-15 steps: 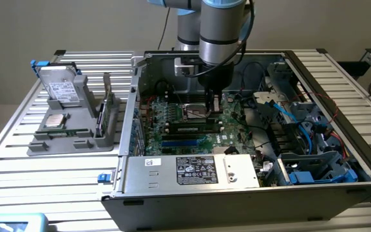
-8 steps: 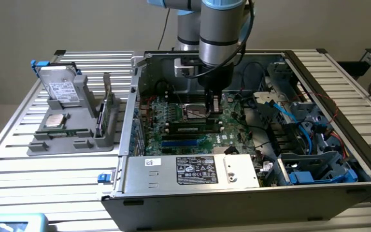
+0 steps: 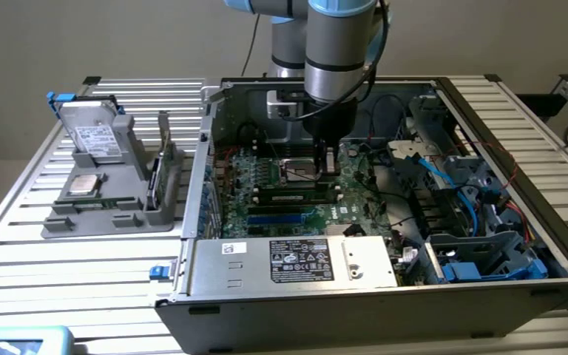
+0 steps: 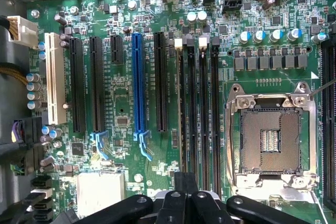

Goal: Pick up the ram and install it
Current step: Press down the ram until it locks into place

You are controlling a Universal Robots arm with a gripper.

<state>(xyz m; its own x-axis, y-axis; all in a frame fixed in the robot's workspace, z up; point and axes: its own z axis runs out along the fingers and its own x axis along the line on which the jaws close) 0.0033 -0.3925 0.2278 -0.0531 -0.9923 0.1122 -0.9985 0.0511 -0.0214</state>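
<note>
In the exterior view, the arm reaches down into the open computer case [image 3: 383, 296], and the gripper [image 3: 325, 161] hangs just above the motherboard [image 3: 264, 185], near the processor socket [image 3: 299, 171]. The arm's own bulk hides much of it, but it is shut and has hold of nothing. On the exterior view's left, close beside the case, a grey tray [image 3: 62, 222] carries a hard drive [image 3: 97, 137] and a square silver chip [image 3: 85, 185]. Just in front of the chip lies a slim greenish strip that I take for the ram [image 3: 92, 201], though it is too small to be sure.

In the wrist view, I look straight onto the motherboard [image 4: 121, 93]. The gripper [image 4: 185, 195] is cut off by the frame edge, dark against the board. It sits over one end of the long black memory slots [image 4: 202, 108], one of which already holds a memory module. The open socket [image 4: 273, 137] lies beside them, and a blue slot [image 4: 137, 85] is on their other side.
</note>
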